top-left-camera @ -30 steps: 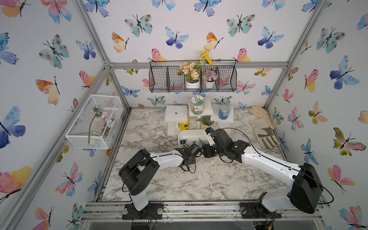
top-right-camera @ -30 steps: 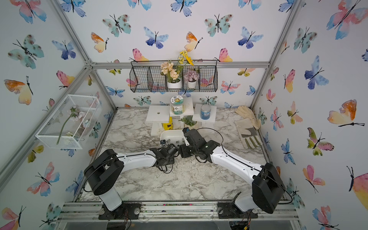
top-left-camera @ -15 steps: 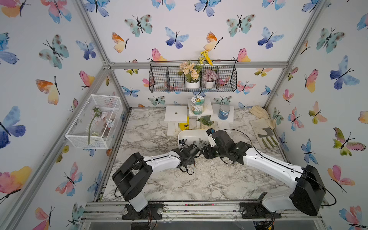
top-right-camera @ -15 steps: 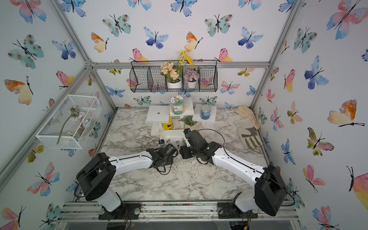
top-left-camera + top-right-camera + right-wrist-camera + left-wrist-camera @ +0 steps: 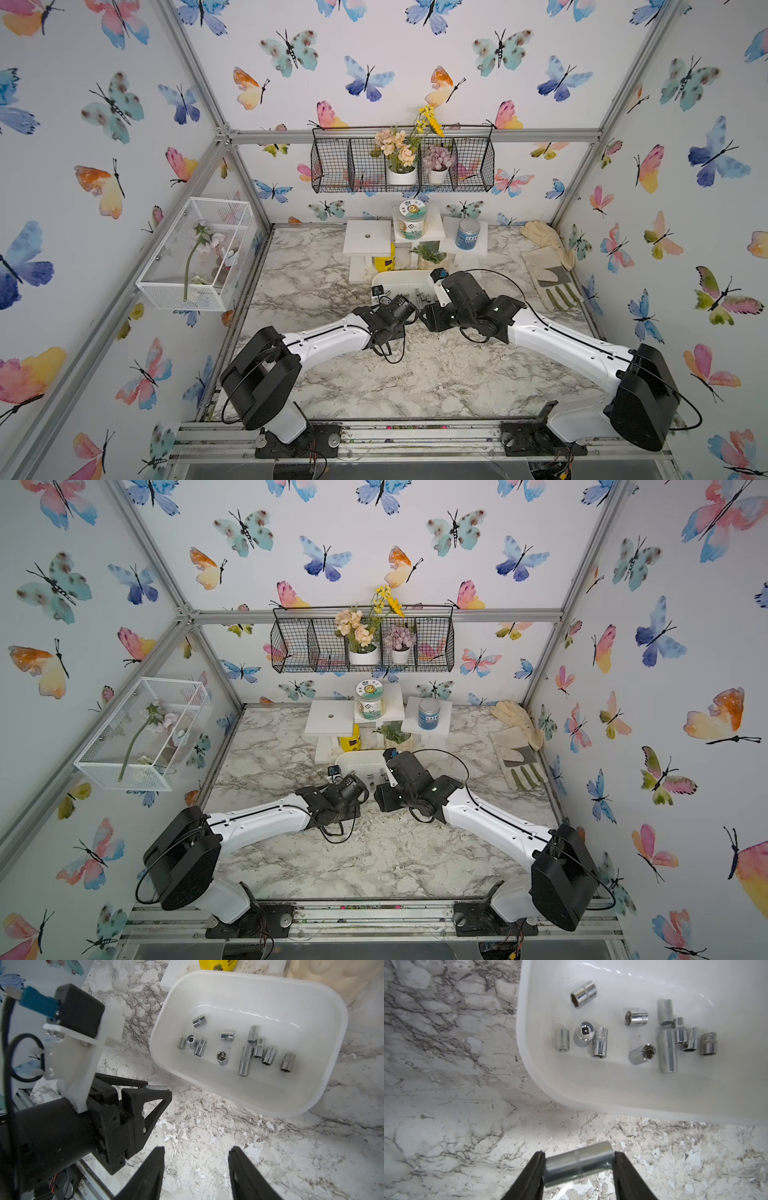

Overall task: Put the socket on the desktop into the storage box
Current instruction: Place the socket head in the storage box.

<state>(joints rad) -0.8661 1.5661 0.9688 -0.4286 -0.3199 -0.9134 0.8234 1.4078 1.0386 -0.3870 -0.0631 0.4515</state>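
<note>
A chrome socket was held endwise in the left claw at the lower centre of the left wrist frame, short of the storage box at upper right, apparently for carrying over its rim, while the right claw was seen empty, jaws apart.

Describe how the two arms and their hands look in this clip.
The left arm and right arm have white links between bulky black joint housings. Black cables loop at the wrists. The left hand and right hand each have two black, tapering fingers. A white plate carries the left wrist's black camera with a blue plug.
</note>
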